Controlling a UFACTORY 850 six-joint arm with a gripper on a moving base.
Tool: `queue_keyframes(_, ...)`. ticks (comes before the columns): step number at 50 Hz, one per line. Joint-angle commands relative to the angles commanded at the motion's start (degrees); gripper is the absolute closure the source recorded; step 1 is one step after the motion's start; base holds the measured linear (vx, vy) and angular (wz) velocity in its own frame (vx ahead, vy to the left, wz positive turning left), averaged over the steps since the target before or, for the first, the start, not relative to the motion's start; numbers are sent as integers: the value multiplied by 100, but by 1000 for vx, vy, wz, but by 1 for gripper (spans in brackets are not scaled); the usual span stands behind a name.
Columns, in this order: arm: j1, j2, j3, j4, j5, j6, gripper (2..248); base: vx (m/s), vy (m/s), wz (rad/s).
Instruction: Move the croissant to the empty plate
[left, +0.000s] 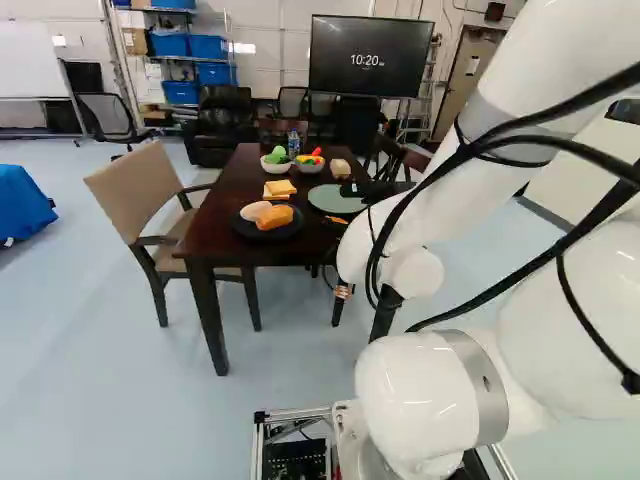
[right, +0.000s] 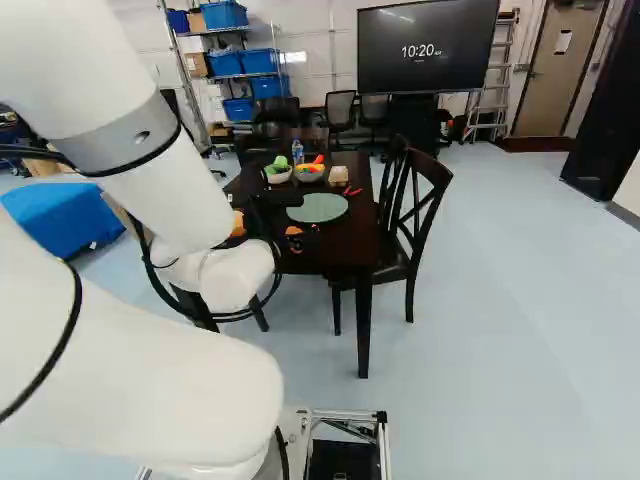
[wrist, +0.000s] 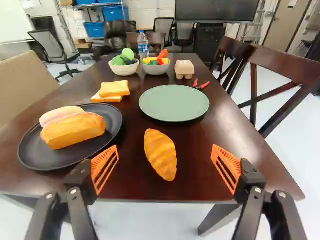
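Note:
My gripper, partly hidden by the arm, shows as a black shape (left: 371, 190) beside the green plate in the left base view. In the wrist view the gripper (wrist: 165, 165) stands open, its orange pads wide apart. The golden croissant (wrist: 161, 154) lies on the dark table ahead of and between the fingers, touched by neither. Just beyond it is the bare green plate (wrist: 174, 103). A black plate (wrist: 113, 131) beside the left-hand finger carries a bread loaf (wrist: 74, 131) and a bun-like piece (wrist: 60, 114).
Bread slices (wrist: 112, 91) lie between the plates and two bowls (wrist: 156, 68) of toy vegetables. A bottle (wrist: 143, 45), an egg carton (wrist: 184, 69) and red peppers (wrist: 201, 86) are farther back. Chairs stand along both table sides, one dark wooden chair (right: 413, 215) close by.

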Motion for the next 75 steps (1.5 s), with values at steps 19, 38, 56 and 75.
queue_keyframes(19,0,0,0,0,0,0,3,37,0,-3)
queue_keyframes(38,0,0,-8,0,0,0,3,0,0,0)
queue_keyframes(56,7,-30,-266,29,-351,0,3,0,0,0)
queue_keyframes(75,79,-69,-581,29,-920,0,3,0,0,0)
